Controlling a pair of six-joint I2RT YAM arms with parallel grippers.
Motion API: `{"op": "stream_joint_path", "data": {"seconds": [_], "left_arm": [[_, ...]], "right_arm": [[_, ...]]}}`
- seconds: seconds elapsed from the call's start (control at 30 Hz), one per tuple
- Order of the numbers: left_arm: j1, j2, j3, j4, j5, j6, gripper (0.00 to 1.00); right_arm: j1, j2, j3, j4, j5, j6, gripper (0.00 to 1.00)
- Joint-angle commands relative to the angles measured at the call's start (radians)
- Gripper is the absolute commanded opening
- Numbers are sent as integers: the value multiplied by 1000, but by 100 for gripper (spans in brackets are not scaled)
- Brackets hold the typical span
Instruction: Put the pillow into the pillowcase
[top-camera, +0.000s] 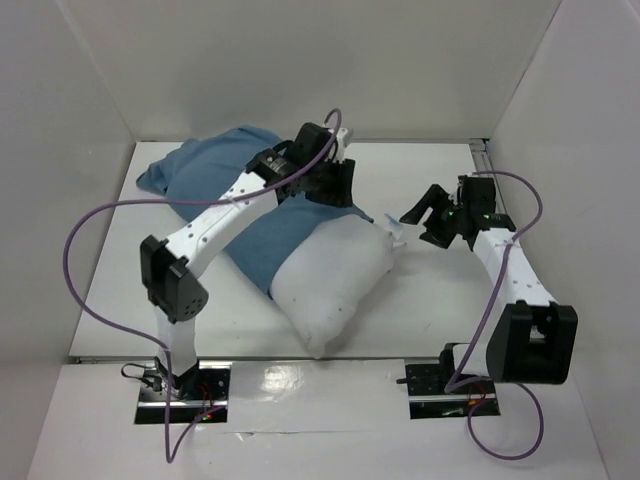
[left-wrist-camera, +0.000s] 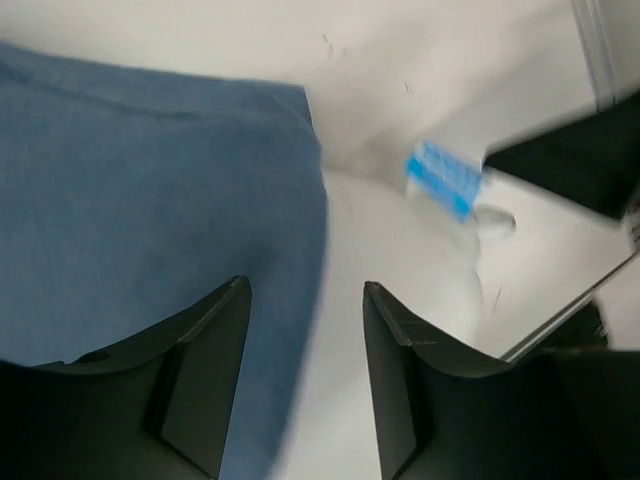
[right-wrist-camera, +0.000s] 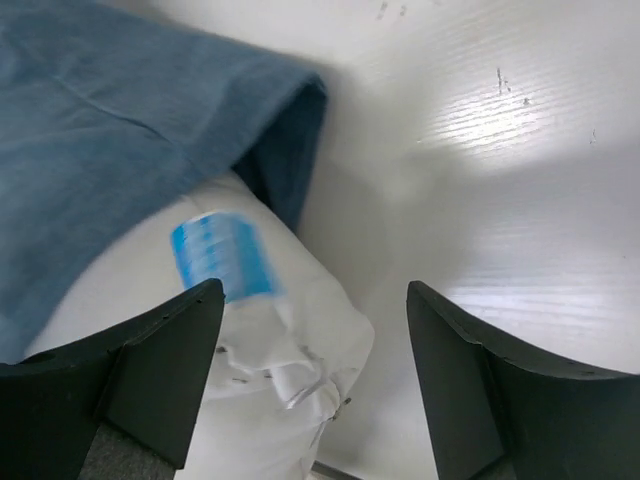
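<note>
Pillow (top-camera: 335, 280) just beside right hand (top-camera: 418, 226)

We see the plump white pillow (top-camera: 330, 280) partly inside the wrinkled blue pillowcase (top-camera: 215, 170), near end sticking out

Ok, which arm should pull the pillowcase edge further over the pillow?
Left, probably. The left arm has its open jaws right over the edge of the limp blue cloth pillowcase, where it meets the plump white fabric pillow. The right arm holds its open jaws beside the pillow's tagged corner.
</note>
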Motion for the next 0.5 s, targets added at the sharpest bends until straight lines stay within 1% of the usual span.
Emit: {"op": "stream_joint_path", "data": {"seconds": [0.0,0.03,0.07,0.1,0.13,0.2,0.27,0.4,0.43,0.47], "left_arm": [[-97,-187,-77,-22,-234,75,63],[-126,-213,-108,-37,-297,75,66],[-138,-223,-120,-52,-320,75,69],[-151,-232,-132,-68,-343,75,70],[-168,-241,-151,-92,-419,84,72],[-214,-272,-218,-102,-498,97,74],[-244,-293,-294,-111,-561,109,75],[-255,-335,-410,-111,-644,89,77],[-255,-335,-427,-111,-677,89,77],[-255,-335,-457,-111,-740,78,77]], "right_arm": [[-12,-122,-17,-19,-29,-26,81],[-12,-154,-34,-32,-29,-26,81],[-12,-169,-43,-42,-38,-26,81],[-12,-183,-60,-64,-52,-26,81],[-12,-197,-69,-64,-69,-26,82],[-12,-248,-107,-90,-115,-15,82],[-12,-300,-132,-105,-138,-6,86],[20,-384,-187,-116,-182,12,90],[41,-396,-199,-106,-211,12,90],[57,-410,-213,-92,-225,22,90]]}}
